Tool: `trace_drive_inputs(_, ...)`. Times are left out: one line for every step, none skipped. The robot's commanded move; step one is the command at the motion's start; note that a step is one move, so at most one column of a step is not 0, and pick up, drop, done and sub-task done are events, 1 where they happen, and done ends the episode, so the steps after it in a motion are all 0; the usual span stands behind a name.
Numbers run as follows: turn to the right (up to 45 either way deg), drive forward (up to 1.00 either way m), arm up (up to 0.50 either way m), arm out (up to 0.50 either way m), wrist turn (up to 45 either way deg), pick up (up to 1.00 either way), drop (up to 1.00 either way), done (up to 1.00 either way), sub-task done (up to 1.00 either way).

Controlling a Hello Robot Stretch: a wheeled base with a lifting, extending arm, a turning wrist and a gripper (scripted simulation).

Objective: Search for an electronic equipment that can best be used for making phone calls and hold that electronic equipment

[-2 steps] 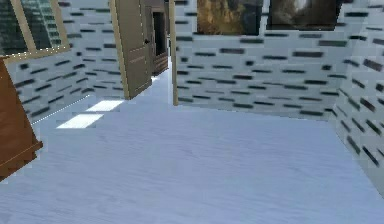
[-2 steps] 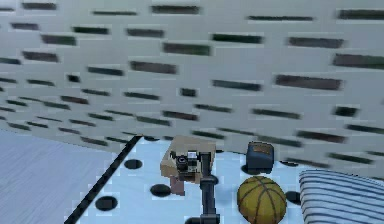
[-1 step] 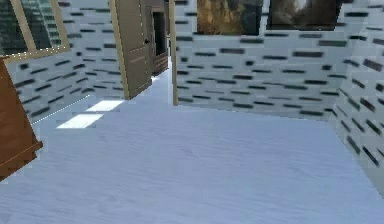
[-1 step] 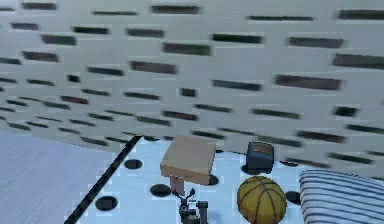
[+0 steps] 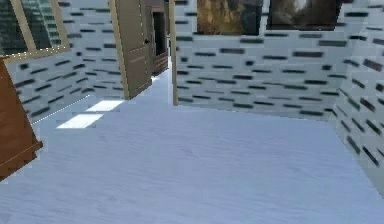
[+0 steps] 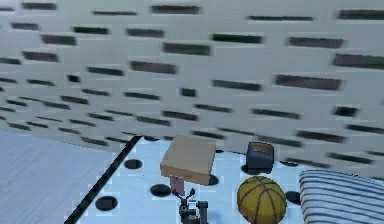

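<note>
A robot's hand reaches over the near edge of a bed covered in white with black dots, during a search for a phone. Whether the hand carries anything cannot be told, since the cover and the things on it lie right behind the fingers. Just right of the hand rests an orange ball, and a striped pillow lies at the far right. Beyond the hand stands a tan box, with a small dark object to its right, near the brick-patterned wall.

Which of these shapes, if any, is the phone cannot be told, and that is the main risk. A grasp made on this evidence could take the box or the dark object instead. The ball sits near enough that a sideways sweep of the hand could set it rolling into the smaller things.

Ahead of the robot, a wooden cabinet crowds the near left of the pale floor, where a careless turn could clip it. Farther off a door stands ajar, and two paintings hang on the far wall.
</note>
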Motion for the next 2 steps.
trace_drive_inputs(0.0, 0.00, 0.10, 0.00, 0.0, 0.00, 0.00, 0.00, 0.00)
trace_drive_inputs(0.0, 0.00, 0.00, 0.00, 0.0, 0.00, 0.00, 1.00, 0.00)
